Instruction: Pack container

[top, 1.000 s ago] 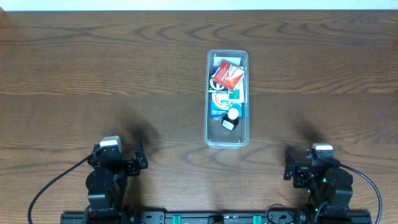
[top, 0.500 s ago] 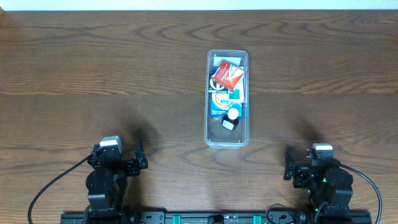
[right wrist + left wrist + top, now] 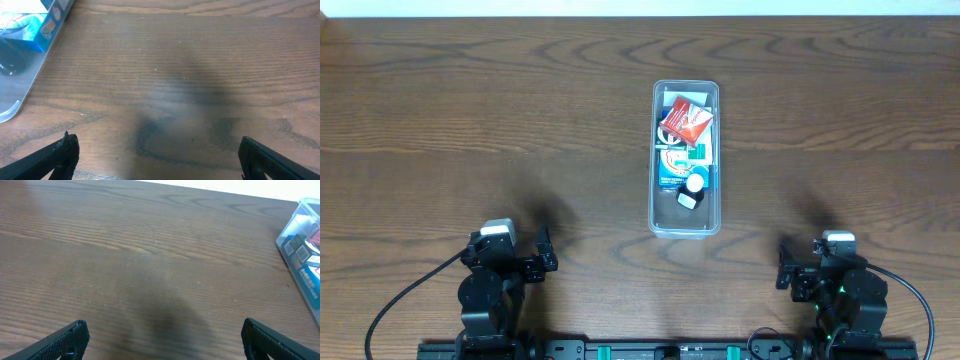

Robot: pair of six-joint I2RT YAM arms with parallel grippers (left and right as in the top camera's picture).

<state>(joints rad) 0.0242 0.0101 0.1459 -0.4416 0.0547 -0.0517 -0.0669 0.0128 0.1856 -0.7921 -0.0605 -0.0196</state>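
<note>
The clear plastic container stands lengthwise at the table's middle, holding a red packet, blue and green boxes, a round white piece and a small dark piece. Its corner shows at the right edge of the left wrist view and at the left edge of the right wrist view. My left gripper is open and empty over bare wood near the front left. My right gripper is open and empty over bare wood near the front right. Both are well away from the container.
The dark wooden table stretches around the container. Both arm bases sit at the front edge, the left one and the right one. A dark curved grain pattern marks the wood below my right gripper.
</note>
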